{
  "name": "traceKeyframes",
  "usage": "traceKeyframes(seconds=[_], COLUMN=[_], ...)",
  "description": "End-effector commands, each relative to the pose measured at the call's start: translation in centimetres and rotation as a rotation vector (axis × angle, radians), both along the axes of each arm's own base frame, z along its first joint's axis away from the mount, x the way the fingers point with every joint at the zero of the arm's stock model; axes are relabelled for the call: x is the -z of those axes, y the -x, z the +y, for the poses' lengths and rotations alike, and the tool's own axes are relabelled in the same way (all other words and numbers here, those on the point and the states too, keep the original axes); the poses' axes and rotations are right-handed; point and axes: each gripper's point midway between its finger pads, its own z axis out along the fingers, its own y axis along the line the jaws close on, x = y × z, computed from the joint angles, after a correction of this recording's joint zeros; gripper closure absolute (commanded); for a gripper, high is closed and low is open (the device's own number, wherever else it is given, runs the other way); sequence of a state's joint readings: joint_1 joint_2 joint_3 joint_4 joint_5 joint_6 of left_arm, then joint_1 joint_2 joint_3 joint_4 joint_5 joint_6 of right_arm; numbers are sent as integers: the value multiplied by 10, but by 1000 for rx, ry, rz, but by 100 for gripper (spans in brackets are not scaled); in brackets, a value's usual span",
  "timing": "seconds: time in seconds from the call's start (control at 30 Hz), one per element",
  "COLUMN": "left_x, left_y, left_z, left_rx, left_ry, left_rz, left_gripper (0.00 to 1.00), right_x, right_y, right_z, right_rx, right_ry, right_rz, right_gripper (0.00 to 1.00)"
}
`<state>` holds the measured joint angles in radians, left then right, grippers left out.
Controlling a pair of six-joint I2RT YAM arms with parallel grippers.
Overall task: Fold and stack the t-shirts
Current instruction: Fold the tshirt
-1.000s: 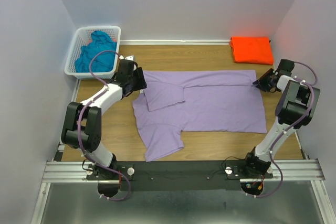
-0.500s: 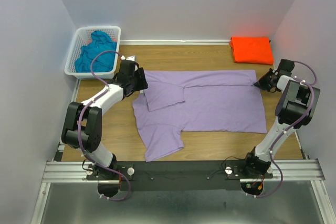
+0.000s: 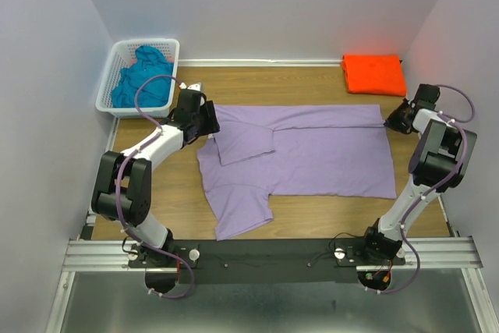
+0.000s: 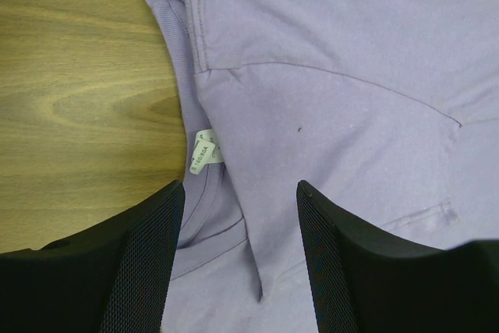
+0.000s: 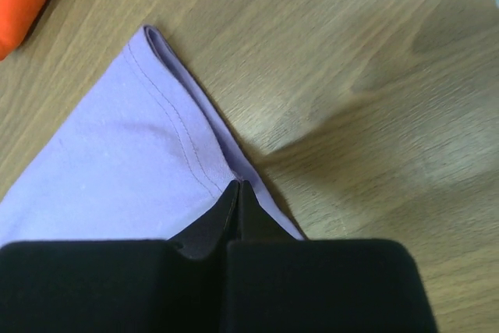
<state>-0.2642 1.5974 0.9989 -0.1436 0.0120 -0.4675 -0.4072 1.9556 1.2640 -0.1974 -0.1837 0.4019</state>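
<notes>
3 t-shirts are on my screens. The lavender t-shirt (image 3: 312,154) lies spread flat across the middle of the bench (image 3: 312,87), collar towards 9 o'clock and hem towards 3 o'clock, with 1 sleeve folded in over the chest. The orange t-shirt (image 3: 374,74) sits folded in the 1 o'clock corner, apart from the lavender one. The teal t-shirt (image 3: 144,76) is bunched in the white basket (image 3: 132,111) at 11 o'clock. My left pincer (image 4: 238,185) hangs open over the collar, its fingers either side of the neck seam, the white label (image 4: 204,154) just beyond the left finger. My right pincer (image 5: 238,186) is closed, tips pinched together on the hem edge at the 2 o'clock corner.
</notes>
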Motion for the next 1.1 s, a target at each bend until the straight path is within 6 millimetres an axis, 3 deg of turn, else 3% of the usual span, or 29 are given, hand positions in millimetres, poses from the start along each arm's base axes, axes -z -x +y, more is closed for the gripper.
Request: traceKeyframes(seconds=[0.0,0.13,0.17,0.23,0.37,0.47,0.6,0.7,0.77,0.87,0.9,0.97,1.07], left_x=[11,12,11,7,2,0,-2,-5,-6,-4,6,-1,16], left_y=[2,5,6,9,14,23,28,15,5,-23,-22,-39,-55], left_z=[0,0,1,2,11,10,4,1,-3,-15,-16,-23,-28], left_rx=[17,18,17,16,-16,-13,-4,-11,-10,-3,1,7,3], left_ry=[-23,-26,-27,-26,-60,-71,-85,-89,-89,-70,-75,-62,-71], left_rz=[16,30,29,31,27,32,24,2,-10,-24,0,-18,14], left_gripper=[32,32,32,32,32,32,32,32,33,34,35,35,36], right_x=[-14,-4,-3,-3,-29,-44,-48,-47,-43,-34,-29,-15,-3], right_y=[4,14,17,24,33,35,41,28,19,4,0,-4,-12], right_z=[-14,-12,-10,-6,2,25,63,94,102,109,109,110,112], right_rx=[15,18,16,27,55,22,-63,-156,-187,-222,-225,-232,-246], right_ry=[76,62,56,49,96,89,112,122,115,115,114,104,93], right_rz=[25,83,97,117,107,84,84,76,76,78,85,107,116], right_gripper=[94,83,75,69,56,51,47,47,47,47,47,47,48])
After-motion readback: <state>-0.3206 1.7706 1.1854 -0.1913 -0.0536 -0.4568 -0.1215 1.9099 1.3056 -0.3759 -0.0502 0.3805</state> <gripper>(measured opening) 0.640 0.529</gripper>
